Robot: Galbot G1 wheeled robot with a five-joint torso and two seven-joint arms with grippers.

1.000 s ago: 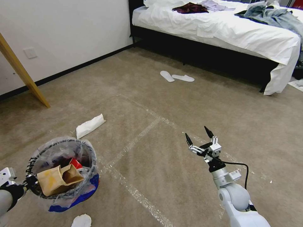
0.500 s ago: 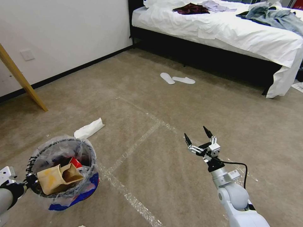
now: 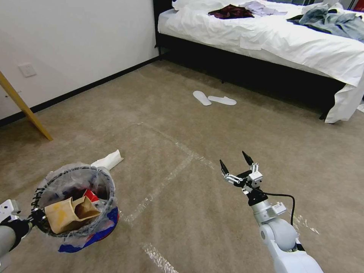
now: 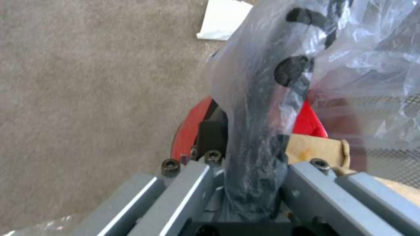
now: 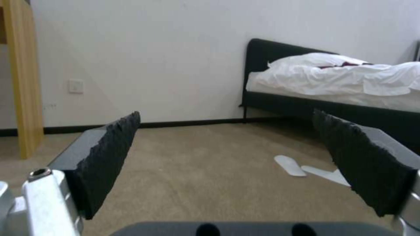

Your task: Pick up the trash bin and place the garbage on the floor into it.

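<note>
The left gripper (image 3: 35, 219) holds the trash bin (image 3: 77, 206) by its near rim, low on the robot's left side and lifted above the floor (image 3: 182, 212). In the left wrist view its fingers (image 4: 183, 193) are pressed together on the black rim wire and on the clear plastic bag (image 4: 262, 108) that wraps over it. The bin is tilted: its long axis leans, the open mouth points up and a little toward the robot, and the red and blue base points down and away to the right. Inside the bin lie a brown paper bag (image 3: 68, 214) and something red (image 3: 90, 195) behind it. On the carpet just beyond the bin lies a folded white tissue (image 3: 108, 160), near the rim but apart from it; its long axis runs from the bin toward the far right. The same tissue shows at the edge of the left wrist view (image 4: 223, 18). The right gripper (image 3: 237, 165) is raised over the bare carpet on the robot's right, well apart from the bin, with its two black fingers (image 5: 109, 154) spread wide and nothing between them, pointing toward the bed (image 3: 265, 34). Two white slippers (image 3: 214, 98) lie on the floor in front of the bed. Shiny tape lines (image 3: 167, 182) cross the carpet between the bin and the right arm.
</note>
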